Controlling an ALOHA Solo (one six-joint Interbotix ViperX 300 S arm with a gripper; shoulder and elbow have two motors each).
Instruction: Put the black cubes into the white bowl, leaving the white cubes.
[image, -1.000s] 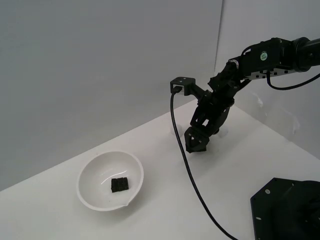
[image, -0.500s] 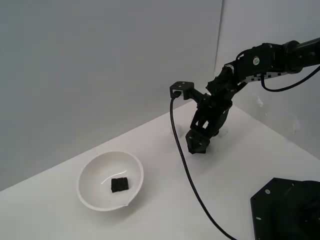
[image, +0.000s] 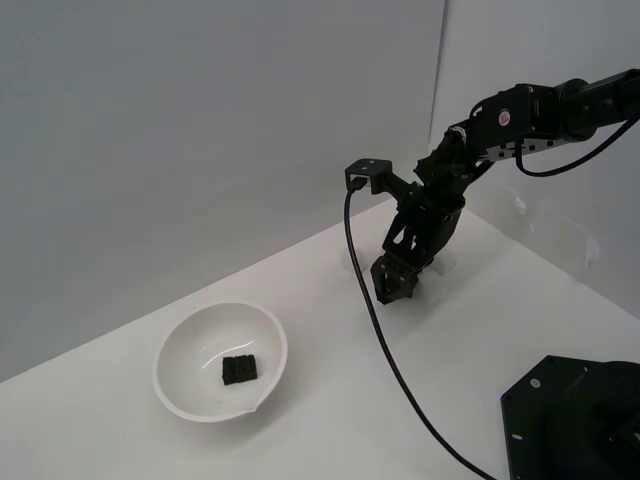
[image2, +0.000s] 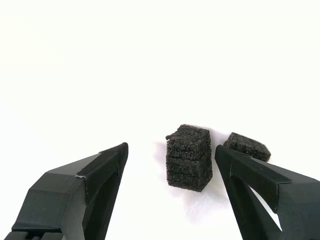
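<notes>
Two black cubes lie under my gripper (image2: 170, 172) in the wrist view: one cube (image2: 188, 157) stands between my fingers, the second cube (image2: 247, 145) lies just beside one finger (image2: 260, 182), partly hidden behind it. To do this step well, I should centre on the nearer cube, go straight down, and close only on it, so the finger does not push or catch the second one. My jaws are wide apart and hold nothing; I cannot tell if they touch the table. One more cube (image: 238, 370) is already inside the bowl (image: 175, 345), well apart from me, toward the exterior view's left. I see white cubes near my gripper, faint against the white table.
</notes>
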